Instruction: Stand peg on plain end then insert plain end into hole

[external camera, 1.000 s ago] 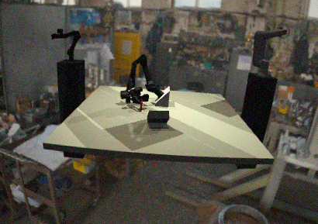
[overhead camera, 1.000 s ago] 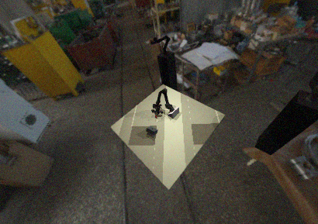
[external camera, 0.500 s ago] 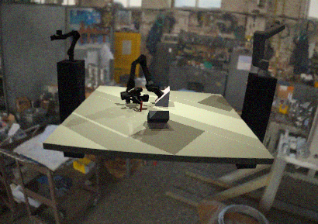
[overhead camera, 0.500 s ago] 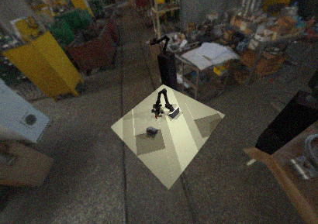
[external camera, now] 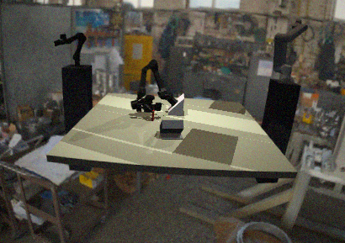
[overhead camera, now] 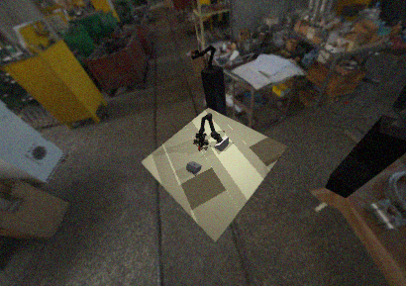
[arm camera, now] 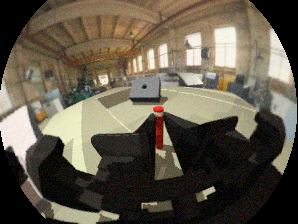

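Note:
My gripper point(overhead camera: 200, 143) point(external camera: 151, 108) point(arm camera: 158, 115) is shut on a red peg point(overhead camera: 200, 148) point(external camera: 152, 115) point(arm camera: 158, 129). In the exterior view the peg hangs upright under the fingers, with its lower end at or just above the table point(external camera: 105, 144) point(overhead camera: 223, 214); I cannot tell if it touches. In the wrist view a white band shows near the peg's far tip. The dark grey sloped panel point(overhead camera: 193, 167) point(external camera: 171, 128) point(arm camera: 145, 88) sits on the table a short way in front of the gripper. Its hole is small but visible in the wrist view.
A white wedge-shaped piece point(overhead camera: 221, 143) point(external camera: 178, 106) stands by the arm's base. Darker square patches point(external camera: 206, 145) mark the table top. Black pedestals point(external camera: 76, 93) point(external camera: 279, 110) stand at the table's left and right sides. Workshop clutter surrounds the table.

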Controlling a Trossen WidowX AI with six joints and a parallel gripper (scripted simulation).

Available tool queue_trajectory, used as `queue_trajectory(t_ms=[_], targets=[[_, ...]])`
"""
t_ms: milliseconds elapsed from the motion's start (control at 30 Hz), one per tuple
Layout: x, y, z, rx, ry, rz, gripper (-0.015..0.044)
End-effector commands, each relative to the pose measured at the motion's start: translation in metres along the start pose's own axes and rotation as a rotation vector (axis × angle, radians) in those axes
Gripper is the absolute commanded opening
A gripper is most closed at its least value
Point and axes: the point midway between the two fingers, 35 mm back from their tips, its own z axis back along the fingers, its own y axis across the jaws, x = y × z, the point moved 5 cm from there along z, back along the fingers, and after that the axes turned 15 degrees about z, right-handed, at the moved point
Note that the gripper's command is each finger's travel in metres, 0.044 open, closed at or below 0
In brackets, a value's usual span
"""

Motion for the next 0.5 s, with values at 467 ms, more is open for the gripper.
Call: queue_trajectory(t_ms=[467], targets=[[-0.0013, 0.0009, 0.0012, -0.008, -0.014, 0.001, 0.013]])
